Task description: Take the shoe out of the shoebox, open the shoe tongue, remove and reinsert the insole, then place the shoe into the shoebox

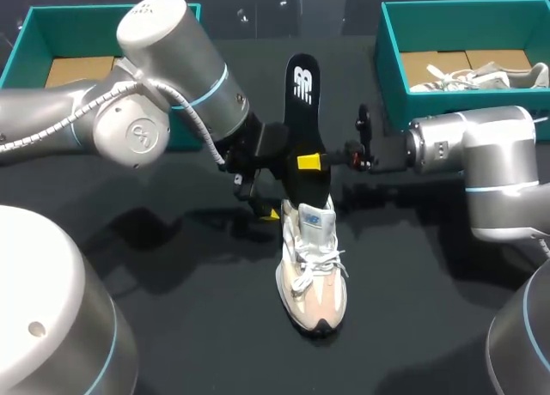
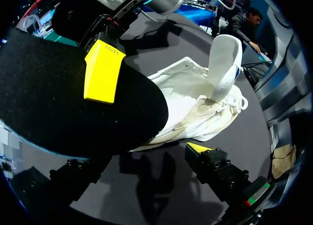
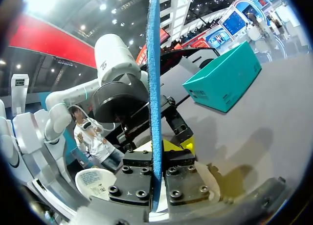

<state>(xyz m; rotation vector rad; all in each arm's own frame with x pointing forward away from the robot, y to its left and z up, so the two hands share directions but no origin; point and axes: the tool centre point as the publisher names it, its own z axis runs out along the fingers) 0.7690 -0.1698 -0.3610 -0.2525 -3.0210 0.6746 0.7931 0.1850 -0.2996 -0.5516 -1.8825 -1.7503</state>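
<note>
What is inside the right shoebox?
A grey shoe with white laces lies on brown cardboard inside the right shoebox. The floor beneath that shoe cannot be seen.

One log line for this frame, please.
phase: insole handling | right tool: shut on black foam insole, upright above white-and-beige lace-up sneaker | left tool: open, at sneaker's heel | sneaker: on dark table

My left gripper (image 2: 146, 156) has one finger's tip hidden behind the insole (image 2: 58, 102), and overhead the shoe (image 1: 314, 270) hides that insole's lower end.
</note>
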